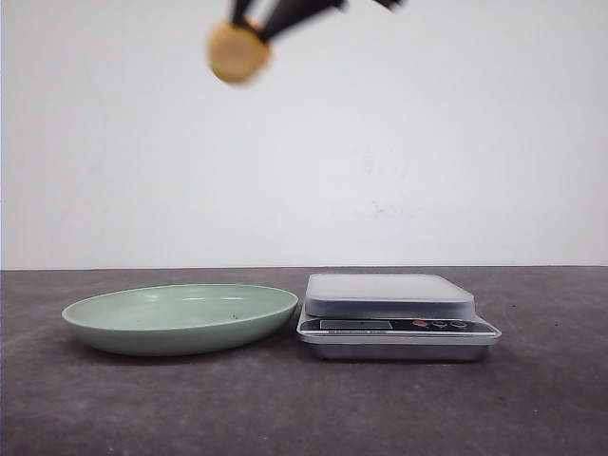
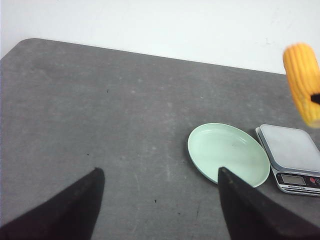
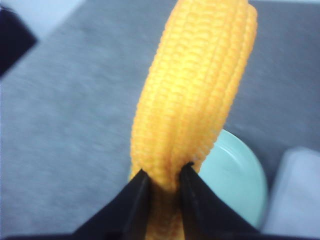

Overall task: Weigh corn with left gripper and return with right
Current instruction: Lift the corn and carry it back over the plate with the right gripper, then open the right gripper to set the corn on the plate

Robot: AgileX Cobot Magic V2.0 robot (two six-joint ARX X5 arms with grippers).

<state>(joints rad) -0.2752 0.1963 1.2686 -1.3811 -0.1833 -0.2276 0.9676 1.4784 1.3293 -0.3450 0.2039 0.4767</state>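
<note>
Pinching corn (image 3: pixel 192 95) near its lower end in right gripper (image 3: pixel 162 177), top-center of frame; looking light, stiff, ridged, grippable; left gripper (image 2: pixel 160 187) hanging wide, empty.

Ridged yellow corn (image 3: pixel 192 95); glossy green plate (image 1: pixel 180 318); matt grey table (image 1: pixel 285 408).

The corn (image 1: pixel 238 52) between the right gripper (image 1: pixel 255 28) jaws is motion-blurred, and that arm is cut off by the frame's upper edge. The scale (image 2: pixel 294 158) readout is too small to read.
</note>
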